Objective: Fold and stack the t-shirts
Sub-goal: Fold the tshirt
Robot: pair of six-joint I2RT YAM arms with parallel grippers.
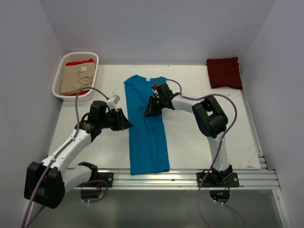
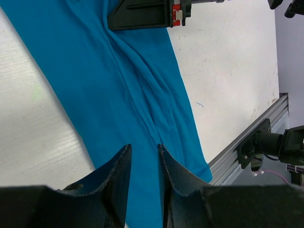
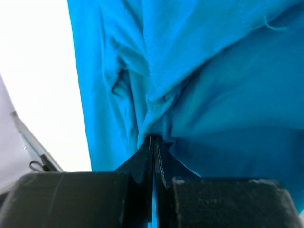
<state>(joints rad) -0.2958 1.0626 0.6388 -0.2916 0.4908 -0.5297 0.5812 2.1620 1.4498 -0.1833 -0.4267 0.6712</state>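
Note:
The teal-blue t-shirt (image 1: 148, 142) lies as a long narrow strip down the middle of the table, collar end at the back. My right gripper (image 1: 150, 111) is shut on a bunched ridge of its cloth (image 3: 213, 71) near the strip's upper middle; the right wrist view shows the fold pinched at my right gripper (image 3: 153, 138). My left gripper (image 1: 130, 126) hovers at the strip's left edge, its jaws a little apart with only teal cloth (image 2: 118, 85) showing beyond the gap at my left gripper (image 2: 144, 147). A dark maroon t-shirt (image 1: 224, 72) lies folded at the back right.
A white slotted basket (image 1: 57, 81) at the back left holds a beige t-shirt (image 1: 76, 80) and a red one (image 1: 80, 62). An aluminium rail (image 1: 190, 178) runs along the near table edge. White walls close in the left, back and right sides.

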